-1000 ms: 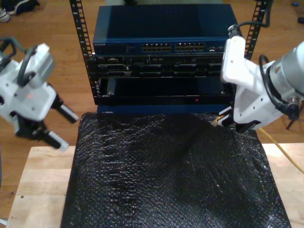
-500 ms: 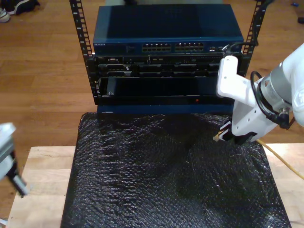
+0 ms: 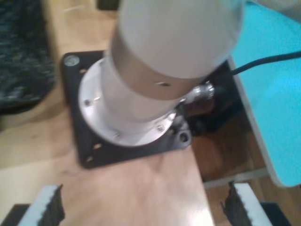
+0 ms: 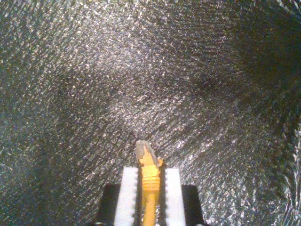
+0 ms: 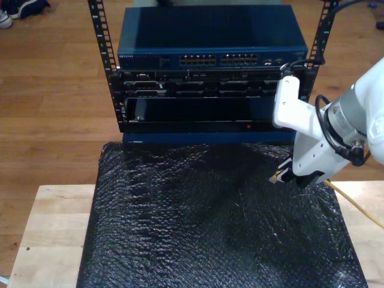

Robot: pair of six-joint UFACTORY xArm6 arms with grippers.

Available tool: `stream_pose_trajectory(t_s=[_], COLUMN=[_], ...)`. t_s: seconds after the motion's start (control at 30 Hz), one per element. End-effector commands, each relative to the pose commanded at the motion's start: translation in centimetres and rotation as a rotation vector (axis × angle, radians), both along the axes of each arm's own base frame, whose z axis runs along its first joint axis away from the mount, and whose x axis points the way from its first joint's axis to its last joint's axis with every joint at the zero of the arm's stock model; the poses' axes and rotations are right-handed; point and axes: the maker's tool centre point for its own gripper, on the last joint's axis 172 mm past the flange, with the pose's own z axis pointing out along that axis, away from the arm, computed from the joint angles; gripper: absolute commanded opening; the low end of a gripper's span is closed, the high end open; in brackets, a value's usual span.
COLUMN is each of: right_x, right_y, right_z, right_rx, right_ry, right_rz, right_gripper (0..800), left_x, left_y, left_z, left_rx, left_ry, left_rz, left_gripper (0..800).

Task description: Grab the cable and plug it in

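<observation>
Glittery black bubble-textured mat over pale wooden table, my second gripper clamped on thin yellow cable behind its clear plug, held just above mat, my first gripper spread wide, holding nothing, over round metal arm base, blue boxy switch in rack beyond

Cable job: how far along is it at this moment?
Grabbing looks done: my second gripper is shut on the cable, plug sticking out past the fingertips, above the black mat. Plugging in is left: the plug is short of the switch and its ports.
</observation>
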Motion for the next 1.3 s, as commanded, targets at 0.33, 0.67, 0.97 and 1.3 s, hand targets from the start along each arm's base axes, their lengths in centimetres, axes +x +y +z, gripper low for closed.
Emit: stream_pose_trajectory(t_s=[0.33,0.67,0.97,1.3], right_x=[0.1,-0.5,0.9,4.9], right_y=[-0.7,-2.1,-2.6,-2.0], right_z=[-0.6,-2.0,-1.7,-2.8], right_rx=[-0.022,-0.034,-0.036,-0.049], right_ry=[0.007,0.033,-0.012,-0.161], right_rz=[0.000,-0.026,-0.043,-0.073], right_gripper=[0,0,0,0], left_x=[-2.5,-3.5,-3.9,-4.0], left_y=[0.5,-0.5,0.3,-0.2], left_z=[-4.3,-7.4,-10.6,-13.8], left_rx=[0.028,0.059,0.130,0.152], left_ry=[-0.072,-0.165,-0.260,-0.287], left_rz=[0.062,0.031,0.018,0.016], left_gripper=[798,799,799,800])
